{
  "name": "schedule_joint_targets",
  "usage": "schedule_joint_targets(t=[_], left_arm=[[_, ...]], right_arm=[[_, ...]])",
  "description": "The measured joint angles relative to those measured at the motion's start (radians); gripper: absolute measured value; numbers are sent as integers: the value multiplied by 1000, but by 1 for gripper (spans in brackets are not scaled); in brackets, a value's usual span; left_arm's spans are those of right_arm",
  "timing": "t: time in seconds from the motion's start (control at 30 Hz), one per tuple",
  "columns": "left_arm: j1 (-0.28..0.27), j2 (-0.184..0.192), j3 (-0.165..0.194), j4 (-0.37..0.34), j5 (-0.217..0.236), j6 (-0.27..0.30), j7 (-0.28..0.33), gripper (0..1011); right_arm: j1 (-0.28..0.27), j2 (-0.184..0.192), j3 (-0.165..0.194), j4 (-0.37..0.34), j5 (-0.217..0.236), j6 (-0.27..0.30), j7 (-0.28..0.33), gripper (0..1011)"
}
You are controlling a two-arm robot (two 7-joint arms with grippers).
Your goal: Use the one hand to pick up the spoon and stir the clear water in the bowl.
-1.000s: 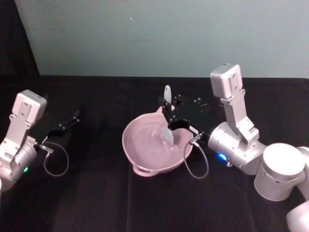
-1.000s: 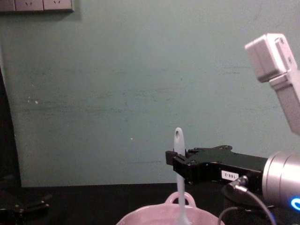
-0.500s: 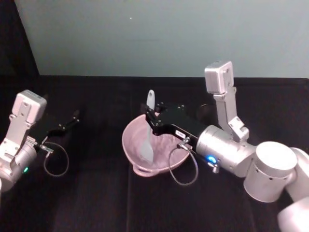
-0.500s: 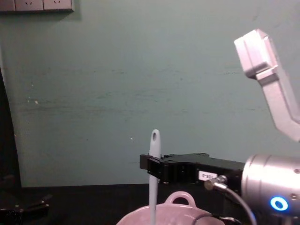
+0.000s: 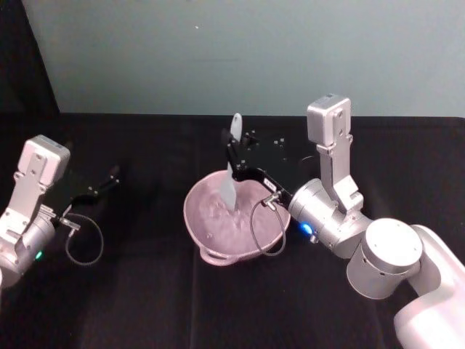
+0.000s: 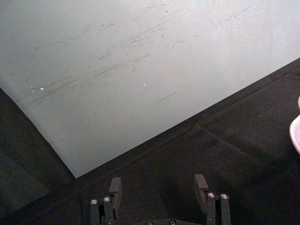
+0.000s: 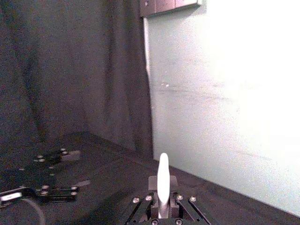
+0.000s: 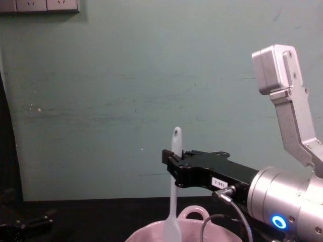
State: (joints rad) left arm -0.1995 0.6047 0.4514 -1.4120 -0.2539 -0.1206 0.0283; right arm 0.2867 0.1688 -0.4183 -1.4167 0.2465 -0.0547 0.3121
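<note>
Spoon (image 5: 228, 193), clamped by right gripper (image 5: 232, 156), stands in the bowl (image 5: 192, 217); cable (image 5: 252, 222) crosses its rim. Left gripper (image 5: 109, 179), fingers apart, sits at nine o'clock.

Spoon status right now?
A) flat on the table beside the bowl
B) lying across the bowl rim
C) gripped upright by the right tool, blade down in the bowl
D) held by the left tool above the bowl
C: the right tool is clamped on the spoon handle, holding it upright with the blade down inside the pink bowl. The left tool sits open, off to the left.
</note>
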Motion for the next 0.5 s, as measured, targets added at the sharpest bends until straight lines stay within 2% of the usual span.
schedule_joint_targets(t=[0.23,0.5], left_arm=[[0,0,0,0,0,0,0,1011],[0,0,0,0,0,0,0,1011]], right_arm=[[-12,0,22,-11,-41,-46,-27,132],[-42,11,60,-82,-31,-27,-27,131]])
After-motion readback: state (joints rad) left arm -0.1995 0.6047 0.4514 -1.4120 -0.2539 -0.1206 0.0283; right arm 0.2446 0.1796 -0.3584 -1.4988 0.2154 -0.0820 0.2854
